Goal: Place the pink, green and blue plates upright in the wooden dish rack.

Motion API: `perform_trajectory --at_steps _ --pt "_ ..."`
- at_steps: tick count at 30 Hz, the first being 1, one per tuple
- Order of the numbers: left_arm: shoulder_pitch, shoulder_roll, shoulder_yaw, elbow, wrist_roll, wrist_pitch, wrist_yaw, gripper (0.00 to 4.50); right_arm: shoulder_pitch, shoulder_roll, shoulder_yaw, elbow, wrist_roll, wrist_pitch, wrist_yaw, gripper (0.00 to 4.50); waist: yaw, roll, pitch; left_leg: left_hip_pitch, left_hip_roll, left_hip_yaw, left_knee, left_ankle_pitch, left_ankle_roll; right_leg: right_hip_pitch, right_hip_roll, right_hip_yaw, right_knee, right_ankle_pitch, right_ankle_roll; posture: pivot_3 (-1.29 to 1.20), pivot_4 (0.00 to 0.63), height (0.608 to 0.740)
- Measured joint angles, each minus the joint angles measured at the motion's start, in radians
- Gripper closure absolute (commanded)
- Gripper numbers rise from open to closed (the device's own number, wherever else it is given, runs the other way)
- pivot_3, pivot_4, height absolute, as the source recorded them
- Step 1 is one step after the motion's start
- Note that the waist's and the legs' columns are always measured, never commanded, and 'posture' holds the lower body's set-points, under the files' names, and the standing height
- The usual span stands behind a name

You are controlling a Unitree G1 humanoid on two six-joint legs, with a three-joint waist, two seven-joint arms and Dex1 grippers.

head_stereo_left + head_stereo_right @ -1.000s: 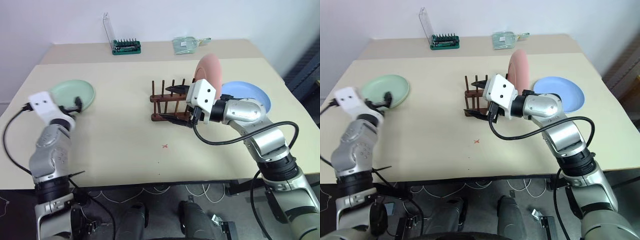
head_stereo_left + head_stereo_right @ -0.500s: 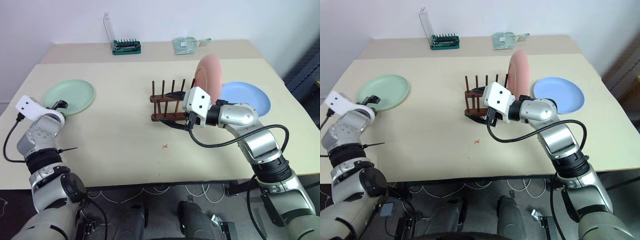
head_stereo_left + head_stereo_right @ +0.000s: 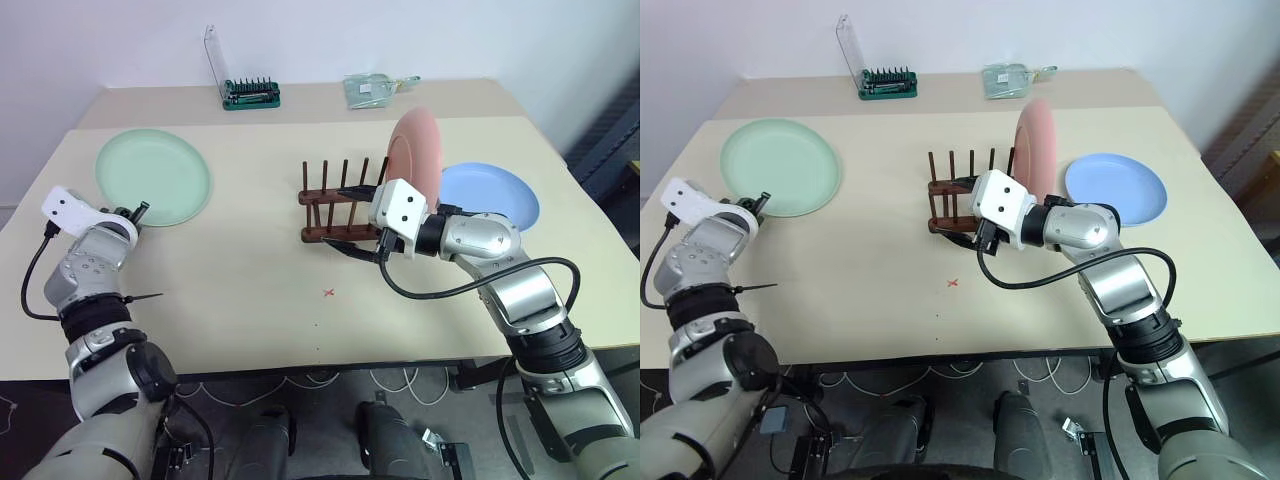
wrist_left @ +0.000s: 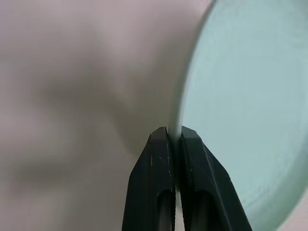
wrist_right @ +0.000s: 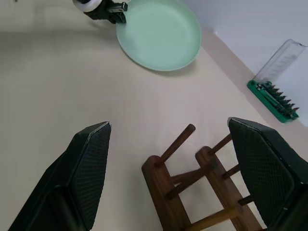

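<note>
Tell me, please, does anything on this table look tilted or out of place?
Yes. The green plate is tipped up, its near rim pinched by the shut left gripper. The pink plate stands upright in the dish rack; the blue plate lies flat.

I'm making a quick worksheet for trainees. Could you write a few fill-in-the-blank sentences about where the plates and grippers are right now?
1. The left gripper has its jaws shut on the rim of the ____ plate.
2. The plate standing upright in the rack is ____.
3. The blue plate lies ____ on the table.
4. The right gripper, by the rack, has its jaws ____.

Missing words: green; pink; flat; open
</note>
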Motion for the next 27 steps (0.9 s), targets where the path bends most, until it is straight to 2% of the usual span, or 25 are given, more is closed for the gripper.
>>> perform_trajectory --at_steps 5,7,10,13,16,18,20,27 --pt "0.050 -0.055 -0.188 -0.309 0.018 0.020 -0.040 4.44 -0.088 0.030 0.009 0.097 -0.111 -0.120 -0.048 0.53 0.002 -0.001 0.001 -0.001 0.000 0.000 0.000 0.000 0.000 0.000 0.000 0.000 0.000 0.000 0.000 0.00 0.150 0.740" --pt "0.044 -0.051 -0.268 -0.419 0.029 0.041 -0.055 4.50 -0.116 0.039 0.015 0.125 -0.125 -0.159 -0.047 0.01 0.001 -0.001 0.001 -0.001 0.000 0.000 0.000 0.000 -0.001 0.000 0.000 0.000 0.000 0.000 0.000 0.00 0.150 0.740" --pt "0.010 -0.055 -0.345 -0.515 0.043 0.103 -0.050 4.50 -0.146 0.065 0.023 0.177 -0.160 -0.218 -0.058 0.01 -0.002 -0.001 0.001 0.000 0.000 0.000 0.000 0.000 -0.001 0.000 0.000 0.000 0.000 0.000 0.000 0.00 0.150 0.740" --pt "-0.059 -0.109 -0.356 -0.548 0.019 0.167 -0.014 4.50 -0.202 0.059 0.054 0.247 -0.266 -0.335 -0.091 0.01 -0.001 -0.001 0.001 0.000 0.000 0.000 0.000 0.000 -0.001 0.000 0.000 0.000 0.000 0.000 0.000 0.00 0.150 0.740" --pt "-0.116 -0.112 -0.405 -0.596 0.005 0.240 -0.018 4.50 -0.266 0.058 0.086 0.336 -0.384 -0.475 -0.147 0.01 -0.005 -0.001 0.001 0.000 0.000 0.001 -0.001 0.001 -0.002 -0.001 0.000 0.000 -0.001 0.000 0.000 0.00 0.150 0.740" --pt "-0.138 -0.137 -0.395 -0.617 -0.027 0.279 -0.005 4.50 -0.279 0.054 0.092 0.390 -0.429 -0.530 -0.170 0.01 -0.004 -0.001 0.001 0.000 0.000 0.001 -0.001 0.001 -0.002 -0.001 0.000 0.000 -0.001 0.000 0.000 0.00 0.150 0.740" --pt "-0.149 -0.166 -0.365 -0.637 -0.070 0.325 0.011 4.50 -0.279 0.054 0.104 0.431 -0.469 -0.576 -0.193 0.01 -0.004 -0.001 0.001 0.000 0.000 0.001 -0.001 0.001 -0.002 -0.001 0.000 0.000 -0.001 0.000 0.000 0.00 0.150 0.740" --pt "-0.150 -0.182 -0.348 -0.660 -0.136 0.437 0.026 4.50 -0.292 0.052 0.111 0.497 -0.579 -0.648 -0.260 0.01 -0.004 -0.001 0.001 0.000 0.000 0.001 0.000 0.002 -0.003 -0.001 0.000 0.000 -0.001 0.000 0.000 0.00 0.150 0.740"
